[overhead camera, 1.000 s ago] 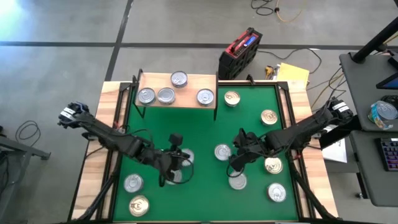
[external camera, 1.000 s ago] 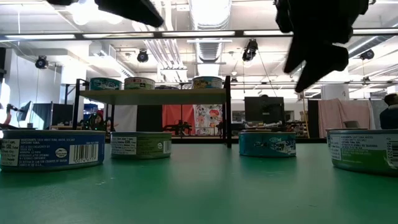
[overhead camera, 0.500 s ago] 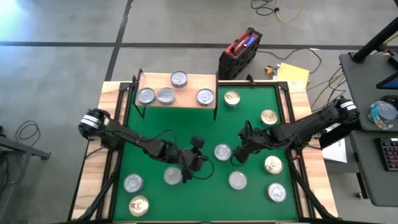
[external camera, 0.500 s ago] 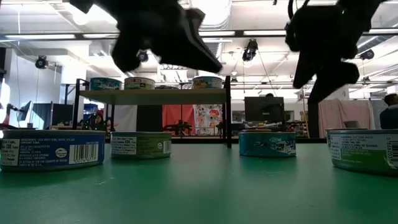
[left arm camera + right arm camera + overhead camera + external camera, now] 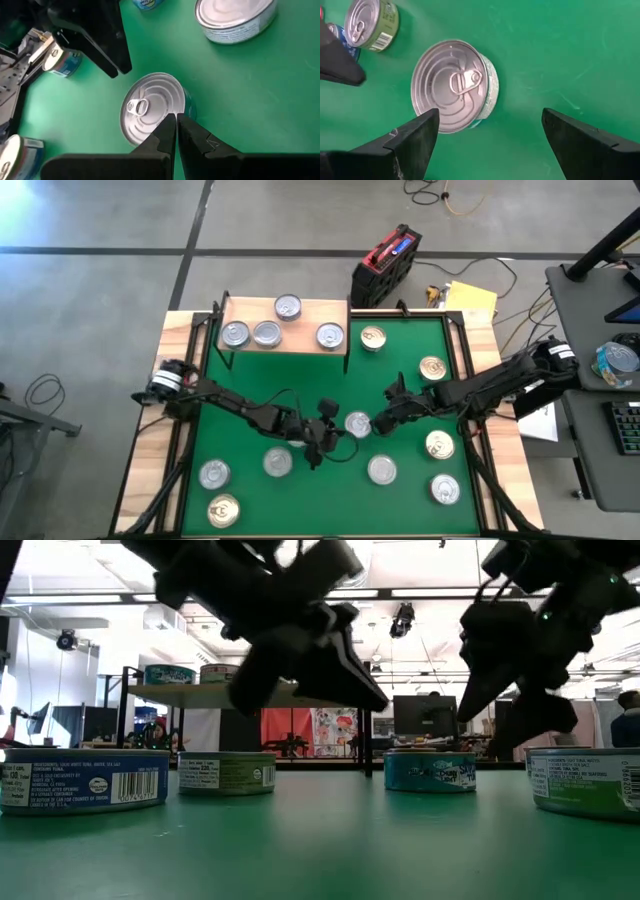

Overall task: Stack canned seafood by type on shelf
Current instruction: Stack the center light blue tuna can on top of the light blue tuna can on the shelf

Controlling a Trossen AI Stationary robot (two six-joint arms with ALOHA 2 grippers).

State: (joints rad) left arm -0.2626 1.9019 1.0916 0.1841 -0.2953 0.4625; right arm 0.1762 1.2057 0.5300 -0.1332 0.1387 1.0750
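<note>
Counter (image 5: 178,480): pale wood top, largely covered by a green mat (image 5: 400,370).
Shelf (image 5: 310,312): light-wood board on thin black legs, at the mat's far left corner; four silver-topped tins stand on it, one of them (image 5: 287,306) toward the back edge.
Loose tins: spread over the mat, some silver-topped, some gold-topped, such as one (image 5: 373,337) just beside the shelf.
Centre tin (image 5: 357,423): silver lid with pull tab, teal side, upright on the mat between both grippers.
Left gripper (image 5: 322,442): fingers pressed together, empty, tips over the centre tin's edge.
Right gripper (image 5: 386,420): fingers spread wide, empty, just beside the centre tin.
Room: grey floor, red and black case (image 5: 385,262) behind the counter, cables, ceiling lights in the low view, desk with keyboard (image 5: 625,425) at right.
</note>
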